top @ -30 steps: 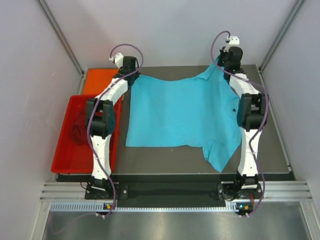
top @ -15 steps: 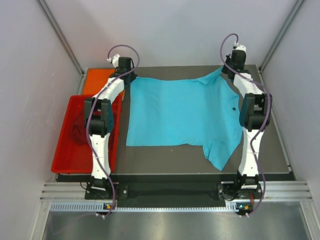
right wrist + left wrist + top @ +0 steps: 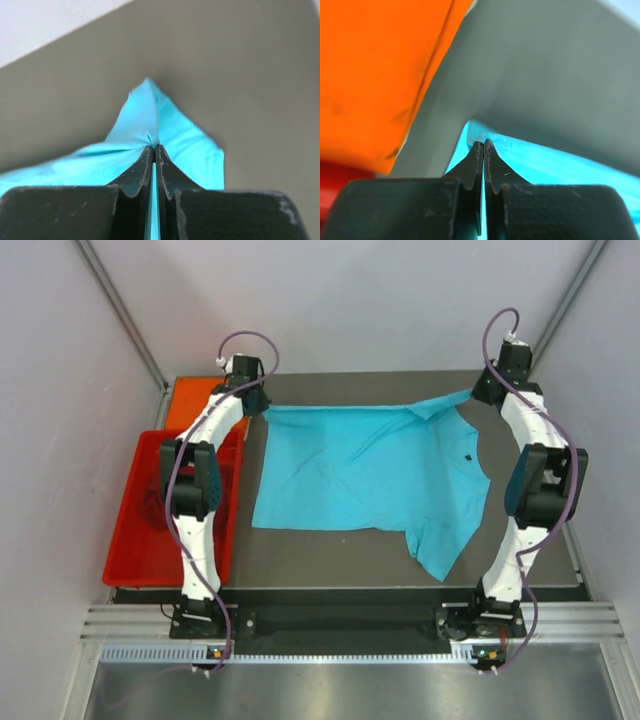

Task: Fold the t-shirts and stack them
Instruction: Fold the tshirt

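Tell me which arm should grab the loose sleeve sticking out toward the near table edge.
Right, probably. The sleeve of the turquoise shirt lies near the base of the right arm; the left gripper pinches the far left corner, across the whole shirt.

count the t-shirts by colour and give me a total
turquoise t-shirt, spread on the table: 1
orange t-shirt, beyond the tray: 1
maroon t-shirt, in the red tray: 1
total: 3
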Robot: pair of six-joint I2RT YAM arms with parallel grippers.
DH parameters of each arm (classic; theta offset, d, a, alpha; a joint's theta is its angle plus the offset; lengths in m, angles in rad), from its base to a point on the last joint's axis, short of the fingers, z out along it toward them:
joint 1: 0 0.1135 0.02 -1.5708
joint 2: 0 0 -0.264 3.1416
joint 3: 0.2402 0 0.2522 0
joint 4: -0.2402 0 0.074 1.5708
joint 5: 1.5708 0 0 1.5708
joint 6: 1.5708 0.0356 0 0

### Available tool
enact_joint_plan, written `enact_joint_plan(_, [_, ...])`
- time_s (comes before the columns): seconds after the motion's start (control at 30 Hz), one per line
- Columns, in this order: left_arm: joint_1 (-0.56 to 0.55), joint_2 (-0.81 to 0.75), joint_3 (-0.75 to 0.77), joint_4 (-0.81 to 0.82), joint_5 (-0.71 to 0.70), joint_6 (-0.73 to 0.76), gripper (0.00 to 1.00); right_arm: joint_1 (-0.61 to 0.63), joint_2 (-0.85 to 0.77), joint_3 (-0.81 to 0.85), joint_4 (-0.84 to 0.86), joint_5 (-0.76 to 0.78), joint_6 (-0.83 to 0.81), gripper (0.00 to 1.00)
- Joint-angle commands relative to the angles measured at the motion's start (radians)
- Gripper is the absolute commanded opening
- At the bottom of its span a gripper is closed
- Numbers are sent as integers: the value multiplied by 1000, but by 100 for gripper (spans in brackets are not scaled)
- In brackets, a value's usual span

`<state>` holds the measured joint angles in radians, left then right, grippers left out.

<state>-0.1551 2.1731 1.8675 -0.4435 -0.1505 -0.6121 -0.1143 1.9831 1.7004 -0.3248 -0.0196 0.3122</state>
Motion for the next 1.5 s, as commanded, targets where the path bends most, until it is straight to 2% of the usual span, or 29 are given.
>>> enact_joint_plan(0.0, [9,-78,-24,-83,-34,49,0,-5,-82,-44,-60,-36,13,0])
enact_joint_plan(0.27, [11,-157,-109,-115,-32,69,0,-10,-197,-206,-109,-51,15,0])
enact_joint_plan(0.57, [9,-185,-137,-207,2,86,0,-18,-274,-275,-195,-26,24,0])
enact_joint_plan(0.87, [2,-197,-241,-219,28,94,0,-19,-349,-458,-188,-1,71,0])
enact_joint_plan(1.47, [-26,-205,-315,-248,-17,107,0,-33,-414,-568,-184,14,93,0])
